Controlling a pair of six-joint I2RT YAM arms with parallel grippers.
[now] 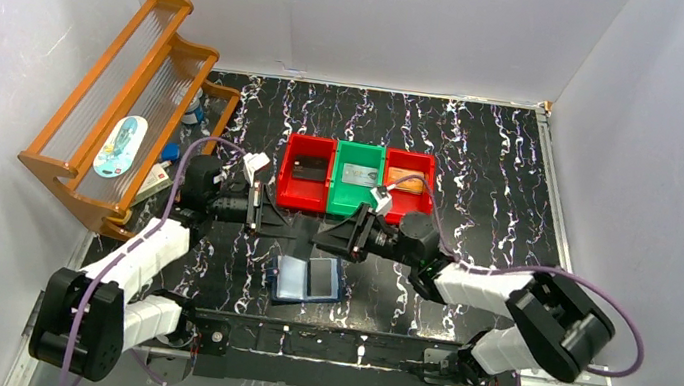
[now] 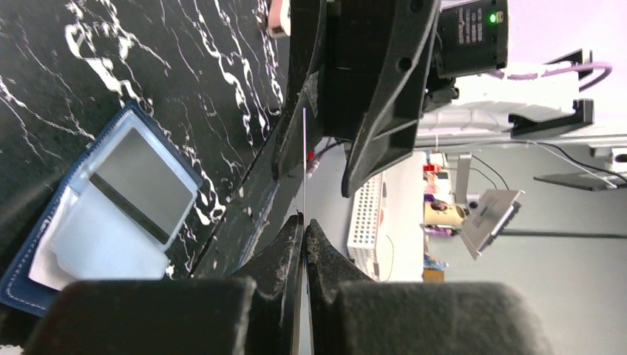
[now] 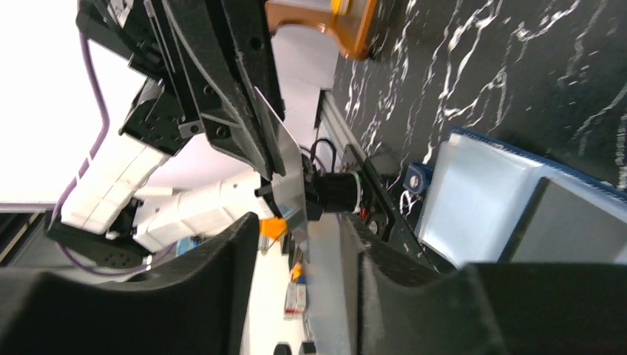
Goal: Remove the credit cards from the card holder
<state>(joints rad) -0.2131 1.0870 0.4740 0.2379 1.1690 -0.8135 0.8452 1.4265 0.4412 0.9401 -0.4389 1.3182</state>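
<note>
**Credit card pinched by the left gripper, card holder open below**

The card holder (image 1: 307, 280) lies open on the black marbled table (image 1: 502, 175), at lower centre of the overhead view between the two arms. A dark credit card (image 2: 144, 181) sits in the clear sleeve of its right half. Above the table, the left gripper (image 2: 304, 222) is clamped tight on a thin grey credit card (image 3: 285, 174), held edge-on. The right gripper (image 3: 299, 222) faces it with its jaws parted, one finger on either side of that card, gripping nothing.

card holder (image 1: 307, 280) before bins (image 1: 362, 146), rack (image 1: 169, 3) left
</note>
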